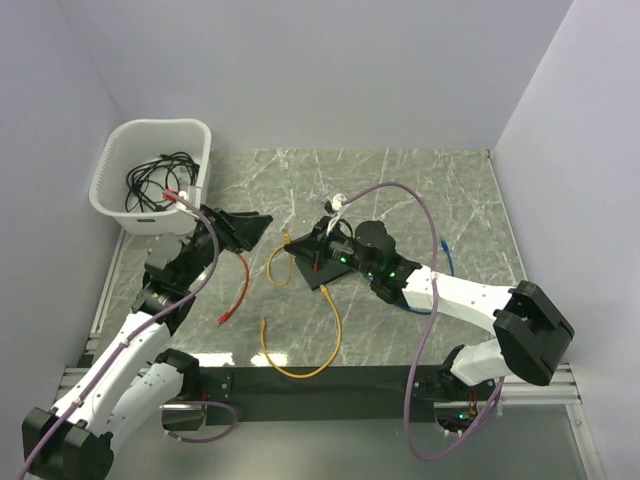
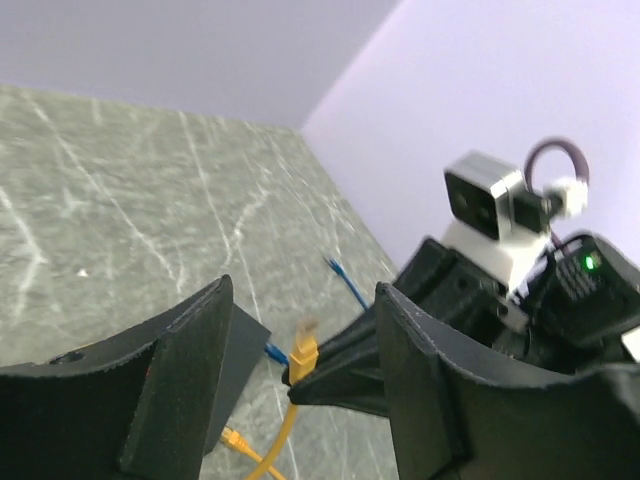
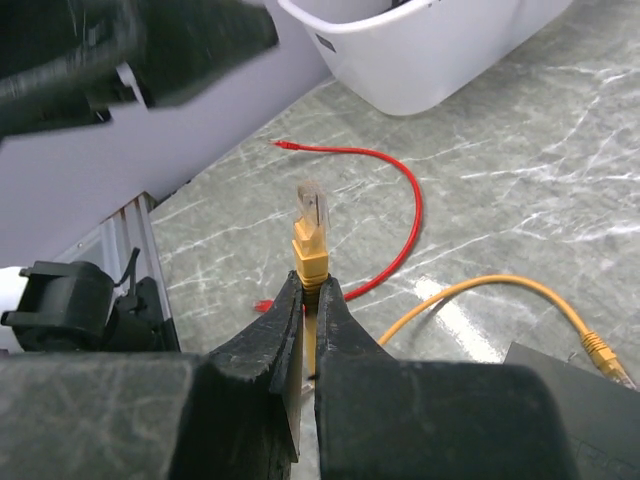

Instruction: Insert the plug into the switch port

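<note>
while my right gripper [image 3: 310, 290] is closed tight, it pinches the plug [image 3: 310, 215] by its yellow boot, and the clear tip stands straight out past the fingertips. the yellow cable [image 3: 490, 290] runs away from it in a curve over the counter [image 1: 420, 190]. the switch [image 1: 325, 270] lies flat on the counter near the middle, just below this gripper in the top view; from my right wrist only a dark corner of it shows, low at the right, behind the closed fingers. the plug is apart from it and points away from it, toward the red cable [image 3: 400, 220] and the white basket [image 1: 150, 175]. a second yellow plug [image 3: 600, 350] rests at the switch's edge. my left gripper [image 2: 303, 290] is wide open with nothing between its fingers; it hangs just beside the basket, to the left of the switch, and faces the right gripper. from my left wrist the held plug shows in the gap between my open fingers, a little beyond them.
</note>
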You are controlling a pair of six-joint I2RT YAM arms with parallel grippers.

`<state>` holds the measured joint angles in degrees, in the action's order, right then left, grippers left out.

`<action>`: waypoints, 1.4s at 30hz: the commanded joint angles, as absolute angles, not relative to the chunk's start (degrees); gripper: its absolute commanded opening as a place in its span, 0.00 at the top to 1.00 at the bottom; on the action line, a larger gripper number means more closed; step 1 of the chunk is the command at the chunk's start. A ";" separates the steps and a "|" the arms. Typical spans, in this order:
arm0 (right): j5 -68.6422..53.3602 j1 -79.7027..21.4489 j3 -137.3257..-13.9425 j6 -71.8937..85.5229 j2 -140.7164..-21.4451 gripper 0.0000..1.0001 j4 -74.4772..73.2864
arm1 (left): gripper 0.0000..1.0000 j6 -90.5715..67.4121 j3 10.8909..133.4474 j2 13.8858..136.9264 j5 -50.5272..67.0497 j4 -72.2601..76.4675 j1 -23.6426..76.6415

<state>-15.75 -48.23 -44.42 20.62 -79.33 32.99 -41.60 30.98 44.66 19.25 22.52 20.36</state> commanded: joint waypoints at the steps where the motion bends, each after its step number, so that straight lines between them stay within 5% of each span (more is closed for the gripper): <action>1: -14.95 -48.60 -45.08 18.99 -77.17 1.00 33.85 | 0.38 -39.20 36.46 43.85 11.00 10.21 21.27; 14: 1.48 -55.02 -53.17 10.99 -79.01 1.00 20.66 | 0.44 -38.94 45.88 53.52 -8.43 0.52 36.37; 30: 2.81 -55.99 -53.35 10.20 -79.01 1.00 19.86 | 0.62 -38.76 46.93 56.16 -15.29 0.18 40.43; 38: 3.25 -55.90 -53.35 9.93 -79.10 1.00 19.60 | 0.78 -38.50 47.20 56.95 -16.35 0.18 40.87; 42: 3.25 -55.99 -53.44 10.02 -79.28 1.00 19.60 | 0.94 -38.23 47.29 57.04 -17.05 -1.14 41.04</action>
<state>1.96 -55.64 -51.22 10.76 -79.33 18.00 -39.64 44.64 57.12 -14.48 -0.73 41.06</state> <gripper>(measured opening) 0.045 0.189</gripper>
